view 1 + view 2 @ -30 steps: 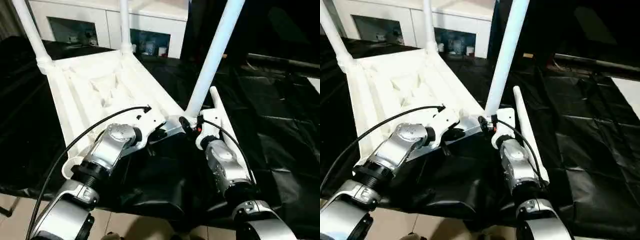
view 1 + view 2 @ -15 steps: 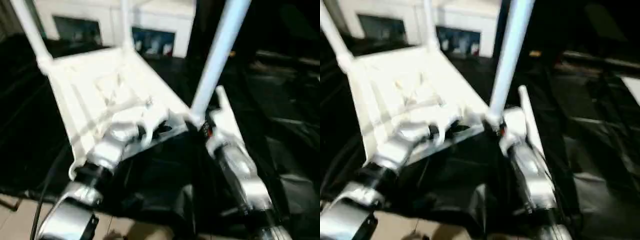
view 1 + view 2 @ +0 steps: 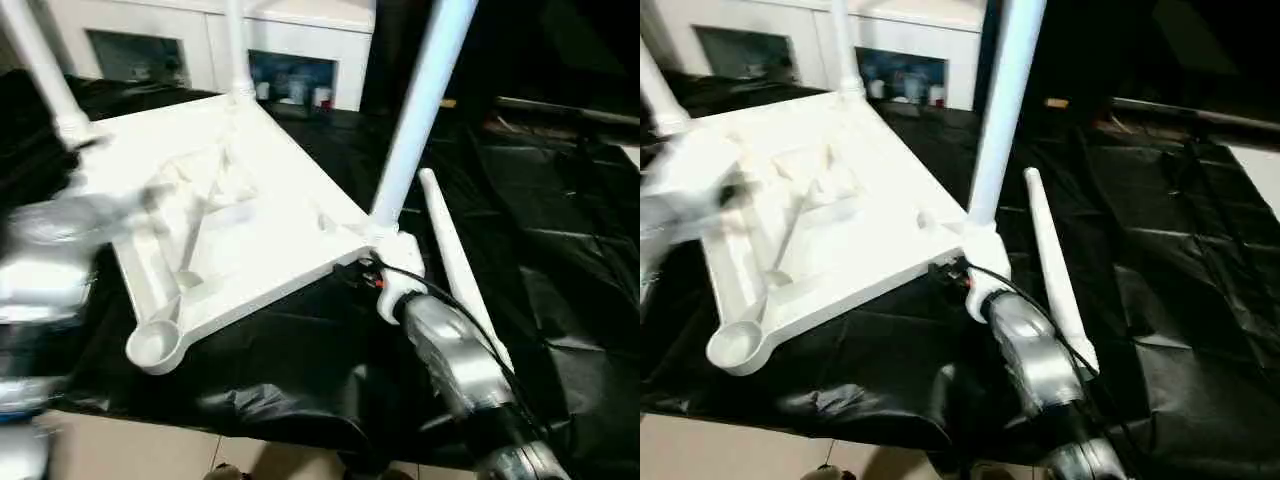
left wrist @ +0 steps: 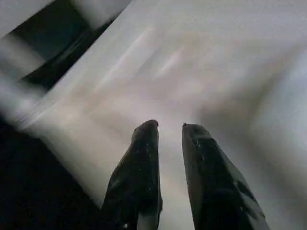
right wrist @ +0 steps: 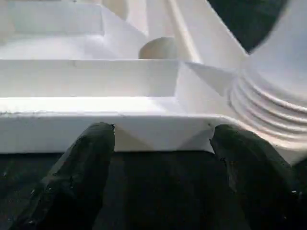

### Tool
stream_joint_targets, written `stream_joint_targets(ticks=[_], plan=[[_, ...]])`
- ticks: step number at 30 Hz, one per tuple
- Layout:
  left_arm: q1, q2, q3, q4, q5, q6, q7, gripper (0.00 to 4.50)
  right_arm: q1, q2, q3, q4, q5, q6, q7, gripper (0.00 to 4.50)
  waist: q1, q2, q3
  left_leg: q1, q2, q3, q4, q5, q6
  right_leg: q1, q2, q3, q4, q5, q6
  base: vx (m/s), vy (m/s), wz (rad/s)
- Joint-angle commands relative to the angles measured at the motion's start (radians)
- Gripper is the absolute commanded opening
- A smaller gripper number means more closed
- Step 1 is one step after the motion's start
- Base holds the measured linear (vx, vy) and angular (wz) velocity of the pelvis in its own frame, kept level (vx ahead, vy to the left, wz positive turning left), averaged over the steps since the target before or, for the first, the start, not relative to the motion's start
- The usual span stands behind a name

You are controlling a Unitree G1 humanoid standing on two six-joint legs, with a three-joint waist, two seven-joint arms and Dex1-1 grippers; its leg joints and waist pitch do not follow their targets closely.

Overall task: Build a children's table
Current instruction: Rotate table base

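- Right gripper point(image 5: 158, 143): jaws spread wide, empty, facing the near edge of the upturned table top point(image 3: 250, 230) beside a screwed-in leg point(image 3: 415, 120).
- Left gripper point(image 4: 168, 132): fingers slightly parted, empty; arm motion-blurred.
- Loose leg point(image 3: 460, 265): on black sheet point(image 3: 580, 250).

Silver forearm point(image 3: 455, 350), black cable point(image 3: 440, 293)

The white plastic children's table point(image 3: 250, 220) lies upside down toward the left edge of the black-sheeted desk point(image 3: 560, 250), three legs standing in its corner sockets. A loose white tapered tubular leg point(image 3: 462, 265) lies flat beside its right edge.
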Motion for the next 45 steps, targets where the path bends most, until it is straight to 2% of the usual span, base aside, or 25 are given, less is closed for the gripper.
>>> stream_joint_targets(ticks=[1, 3, 5, 6, 7, 8, 9, 10, 13, 14, 16, 22, 26, 29, 31, 32, 33, 34, 35, 36, 38, 39, 40, 43, 45], plan=[[0.025, 0.026, -0.008, 0.022, 0.035, 0.009, 0.010, 0.93, -0.024, 0.001, 0.006, 0.034, -0.020, 0.005, -0.014, 3.62, -0.003, 0.040, -0.080, 0.014, 0.011, -0.004, -0.071, -0.236, -0.043, 0.054, -0.054, 0.040, -0.056, -0.133, -0.199, 0.000, 0.000, 0.00], [0.088, 0.074, -0.035, -0.014, 0.034, 0.079, -0.046, 0.93, -0.067, 0.011, 0.004, 0.088, -0.019, -0.010, -0.020, 3.62, 0.001, 0.043, -0.082, 0.021, 0.014, -0.004, -0.068, -0.237, -0.048, 0.050, -0.058, 0.041, -0.055, -0.127, -0.205, 0.000, 0.000, 0.00], [0.128, 0.093, -0.058, -0.046, 0.031, 0.122, -0.111, 0.93, -0.092, 0.015, 0.002, 0.123, -0.021, -0.020, -0.024, 3.62, 0.000, 0.043, -0.078, 0.020, 0.014, -0.003, -0.071, -0.262, -0.051, 0.048, -0.060, 0.043, -0.058, -0.162, -0.211, 0.000, 0.000, 0.00], [0.142, 0.100, -0.067, -0.061, 0.028, 0.137, -0.136, 0.93, -0.101, 0.017, 0.000, 0.132, -0.022, -0.021, -0.025, 3.62, 0.004, 0.048, -0.076, 0.024, 0.015, -0.002, -0.071, -0.279, -0.052, 0.044, -0.060, 0.044, -0.061, -0.176, -0.213, 0.000, 0.000, 0.00], [0.174, 0.109, -0.092, -0.098, 0.013, 0.161, -0.186, 0.93, -0.122, 0.022, -0.007, 0.162, -0.020, -0.031, -0.032, 3.62, 0.006, 0.046, -0.077, 0.022, 0.014, -0.002, -0.071, -0.284, -0.053, 0.046, -0.061, 0.045, -0.060, -0.180, -0.213, 0.000, 0.000, 0.00], [0.199, 0.106, -0.108, -0.134, -0.015, 0.181, -0.230, 0.93, -0.139, 0.026, -0.015, 0.189, -0.016, -0.043, -0.037, 3.62, 0.008, 0.046, -0.080, 0.023, 0.017, -0.005, -0.071, -0.283, -0.057, 0.048, -0.068, 0.045, -0.056, -0.178, -0.218, 0.000, 0.000, 0.00], [0.210, 0.100, -0.115, -0.157, -0.035, 0.196, -0.253, 0.93, -0.148, 0.029, -0.019, 0.202, -0.013, -0.049, -0.038, 3.62, 0.004, 0.045, -0.076, 0.018, 0.016, -0.005, -0.074, -0.289, -0.055, 0.048, -0.064, 0.045, -0.058, -0.188, -0.218, 0.000, 0.000, 0.00], [0.226, 0.096, -0.129, -0.190, -0.067, 0.205, -0.287, 0.93, -0.163, 0.032, -0.024, 0.228, -0.012, -0.062, -0.040, 3.62, 0.007, 0.046, -0.077, 0.024, 0.017, -0.004, -0.071, -0.305, -0.060, 0.044, -0.065, 0.045, -0.059, -0.200, -0.223, 0.000, 0.000, 0.00], [0.262, 0.075, -0.177, -0.252, -0.148, 0.211, -0.368, 0.93, -0.206, 0.035, -0.044, 0.294, -0.006, -0.098, -0.050, 3.62, 0.007, 0.044, -0.075, 0.022, 0.014, -0.003, -0.072, -0.315, -0.059, 0.045, -0.061, 0.044, -0.060, -0.203, -0.219, 0.000, 0.000, 0.00], [0.267, 0.064, -0.196, -0.259, -0.158, 0.211, -0.381, 0.93, -0.215, 0.031, -0.050, 0.299, -0.007, -0.104, -0.058, 3.62, 0.008, 0.040, -0.076, 0.024, 0.013, -0.001, -0.069, -0.312, -0.057, 0.043, -0.060, 0.044, -0.059, -0.202, -0.218, 0.000, 0.000, 0.00], [0.277, 0.045, -0.226, -0.275, -0.159, 0.229, -0.399, 0.93, -0.232, 0.021, -0.057, 0.301, -0.005, -0.111, -0.063, 3.62, 0.009, 0.043, -0.076, 0.022, 0.013, -0.001, -0.070, -0.299, -0.056, 0.047, -0.059, 0.044, -0.058, -0.197, -0.210, 0.000, 0.000, 0.00], [0.272, -0.025, -0.230, -0.269, -0.156, 0.211, -0.385, 0.93, -0.203, -0.010, -0.078, 0.181, 0.014, -0.052, -0.057, 3.62, 0.012, 0.037, -0.078, 0.019, 0.009, 0.002, -0.067, -0.263, -0.040, 0.052, -0.056, 0.046, -0.061, -0.215, -0.177, 0.000, 0.000, 0.00], [0.251, -0.081, -0.246, -0.281, -0.186, 0.211, -0.366, 0.93, -0.154, -0.073, -0.060, 0.011, -0.067, 0.114, -0.111, 3.62, 0.020, 0.046, -0.080, 0.026, 0.006, 0.005, -0.066, -0.264, -0.045, 0.046, -0.050, 0.046, -0.064, -0.223, -0.166, 0.000, 0.000, 0.00], [0.235, -0.127, -0.281, -0.271, -0.194, 0.161, -0.357, 0.93, -0.109, -0.140, -0.090, -0.166, -0.014, 0.245, -0.021, 3.62, 0.021, 0.044, -0.079, 0.025, 0.008, 0.002, -0.068, -0.285, -0.036, 0.050, -0.050, 0.046, -0.071, -0.250, -0.144, 0.000, 0.000, 0.00], [0.228, -0.142, -0.284, -0.267, -0.195, 0.155, -0.353, 0.93, -0.106, -0.157, -0.095, -0.197, -0.017, 0.273, -0.018, 3.62, 0.019, 0.049, -0.082, 0.018, 0.006, 0.001, -0.067, -0.267, -0.037, 0.053, -0.051, 0.046, -0.068, -0.246, -0.146, 0.000, 0.000, 0.00], [0.218, -0.161, -0.289, -0.261, -0.194, 0.141, -0.348, 0.93, -0.100, -0.181, -0.101, -0.241, -0.021, 0.314, -0.014, 3.62, 0.017, 0.045, -0.080, 0.019, 0.004, 0.002, -0.067, -0.262, -0.036, 0.054, -0.046, 0.044, -0.073, -0.254, -0.139, 0.000, 0.000, 0.00], [0.218, -0.161, -0.289, -0.261, -0.194, 0.141, -0.348, 0.93, -0.100, -0.181, -0.101, -0.241, -0.021, 0.314, -0.014, 3.62, 0.017, 0.045, -0.080, 0.019, 0.004, 0.002, -0.067, -0.262, -0.036, 0.054, -0.046, 0.044, -0.073, -0.254, -0.139, 0.000, 0.000, 0.00], [0.203, -0.188, -0.296, -0.252, -0.191, 0.131, -0.342, 0.95, -0.099, -0.212, -0.115, -0.290, -0.023, 0.380, -0.012, 3.80, 0.019, 0.043, -0.082, 0.017, 0.004, 0.003, -0.064, -0.247, -0.032, 0.055, -0.051, 0.046, -0.071, -0.248, -0.141, 0.000, 0.000, 0.00], [0.203, -0.188, -0.296, -0.252, -0.191, 0.131, -0.342, 0.96, -0.099, -0.212, -0.115, -0.290, -0.023, 0.380, -0.012, 3.90, 0.018, 0.043, -0.082, 0.015, 0.005, 0.003, -0.065, -0.241, -0.033, 0.057, -0.049, 0.046, -0.072, -0.249, -0.139, 0.000, 0.000, 0.00], [0.190, -0.204, -0.306, -0.242, -0.180, 0.111, -0.336, 0.96, -0.105, -0.230, -0.137, -0.320, -0.020, 0.451, -0.023, 3.97, 0.018, 0.042, -0.084, 0.014, 0.005, 0.002, -0.063, -0.227, -0.032, 0.057, -0.051, 0.046, -0.070, -0.239, -0.139, 0.000, 0.000, 0.00], [0.179, -0.221, -0.309, -0.231, -0.171, 0.098, -0.326, 0.96, -0.112, -0.245, -0.152, -0.346, -0.017, 0.515, -0.033, 3.97, 0.018, 0.043, -0.085, 0.016, 0.005, 0.003, -0.061, -0.214, -0.031, 0.057, -0.050, 0.047, -0.069, -0.224, -0.139, 0.000, 0.000, 0.00], [0.166, -0.240, -0.311, -0.218, -0.163, 0.085, -0.311, 0.96, -0.121, -0.265, -0.167, -0.382, -0.014, 0.602, -0.039, 4.03, 0.016, 0.041, -0.084, 0.012, 0.001, 0.002, -0.062, -0.200, -0.030, 0.063, -0.045, 0.045, -0.070, -0.215, -0.139, 0.000, 0.000, 0.00], [0.159, -0.251, -0.310, -0.213, -0.163, 0.067, -0.301, 0.96, -0.125, -0.275, -0.173, -0.402, -0.015, 0.646, -0.042, 4.23, 0.017, 0.041, -0.085, 0.015, 0.003, 0.003, -0.060, -0.199, -0.029, 0.059, -0.047, 0.045, -0.069, -0.207, -0.141, 0.000, 0.000, 0.00], [0.156, -0.294, -0.283, -0.236, -0.217, 0.012, -0.311, 0.96, -0.138, -0.301, -0.207, -0.463, -0.020, 0.779, -0.053, 4.40, 0.018, 0.037, -0.087, 0.012, 0.005, 0.003, -0.059, -0.187, -0.029, 0.063, -0.051, 0.045, -0.069, -0.200, -0.148, 0.000, 0.000, 0.00], [0.160, -0.299, -0.281, -0.249, -0.232, -0.007, -0.325, 0.96, -0.139, -0.305, -0.218, -0.480, -0.021, 0.833, -0.058, 4.45, 0.019, 0.036, -0.086, 0.012, 0.003, 0.003, -0.058, -0.180, -0.027, 0.064, -0.050, 0.045, -0.068, -0.200, -0.149, 0.000, 0.000, 0.00]])
